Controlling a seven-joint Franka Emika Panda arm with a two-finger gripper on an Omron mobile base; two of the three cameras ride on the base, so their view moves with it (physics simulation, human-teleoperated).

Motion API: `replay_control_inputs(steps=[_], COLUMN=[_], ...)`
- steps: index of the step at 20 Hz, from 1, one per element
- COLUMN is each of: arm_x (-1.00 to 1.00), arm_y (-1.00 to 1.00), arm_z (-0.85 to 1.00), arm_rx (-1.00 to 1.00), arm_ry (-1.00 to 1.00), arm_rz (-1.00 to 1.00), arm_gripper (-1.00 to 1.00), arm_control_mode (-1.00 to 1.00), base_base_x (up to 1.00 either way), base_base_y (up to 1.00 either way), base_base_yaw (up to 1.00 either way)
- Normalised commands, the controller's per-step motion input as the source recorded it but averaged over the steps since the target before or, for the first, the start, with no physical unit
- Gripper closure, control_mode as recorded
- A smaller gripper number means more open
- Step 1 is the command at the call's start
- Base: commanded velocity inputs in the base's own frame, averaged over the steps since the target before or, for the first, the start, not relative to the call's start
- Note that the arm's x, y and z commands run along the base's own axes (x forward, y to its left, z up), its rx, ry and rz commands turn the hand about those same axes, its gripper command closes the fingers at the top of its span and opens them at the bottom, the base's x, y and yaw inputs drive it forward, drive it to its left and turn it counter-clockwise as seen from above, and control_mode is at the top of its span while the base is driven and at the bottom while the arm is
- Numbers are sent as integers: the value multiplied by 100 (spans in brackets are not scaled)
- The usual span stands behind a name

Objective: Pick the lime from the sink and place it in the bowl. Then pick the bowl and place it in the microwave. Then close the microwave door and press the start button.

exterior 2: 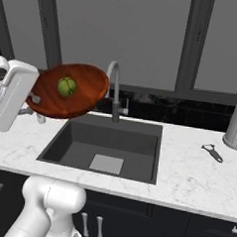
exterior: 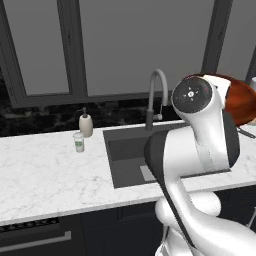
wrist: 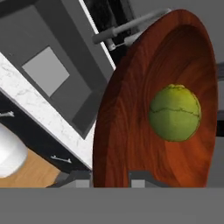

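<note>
one relation governs the coming move: where the microwave lies from the bowl [exterior 2: 70, 90] we carry, and the pictures do not let us fix that direction. we therefore treat the transfer heading as undetermined and describe only what is in hand.

we hold the bowl clear of the counter [exterior 2: 187, 164], raised above the left end of the sink [exterior 2: 106, 142] and just beside the gooseneck faucet [exterior 2: 114, 88] in the right base view. the lime [exterior 2: 67, 86] rests inside the bowl, near its middle. the gripper [wrist: 110, 177] is clamped on the bowl's rim, one fingertip on the outer wall and one inside, as the hand view shows at its bottom edge. the grip is at one edge only, so the bowl's mass hangs to one side of the jaws.

the bowl looks tilted in the right base view, its open face turned partly toward that camera. we judge that the lime could roll toward the low side if the wrist rotates further, so the rim should be brought level before any wide swing.

we judge the first stage done, since the sink basin holds only its pale mat [exterior 2: 107, 164]. the second stage is under way: bowl lifted, not yet placed.
</note>
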Motion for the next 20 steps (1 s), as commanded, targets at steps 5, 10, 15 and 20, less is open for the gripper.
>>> replay_control_inputs(steps=[5,10,15,20], arm_x=[-24,-3,0,-9], arm_y=[54,14,11,16], arm_z=[24,11,0,-1], arm_rx=[1,0,1,0], arm_ry=[0,0,6,0], arm_rz=[18,15,14,3], arm_gripper=[100,100,100,100], arm_control_mode=[-100,-100,-100,100], base_base_x=[0,0,0,-47], base_base_y=[0,0,0,15], base_base_yaw=[0,0,0,0])
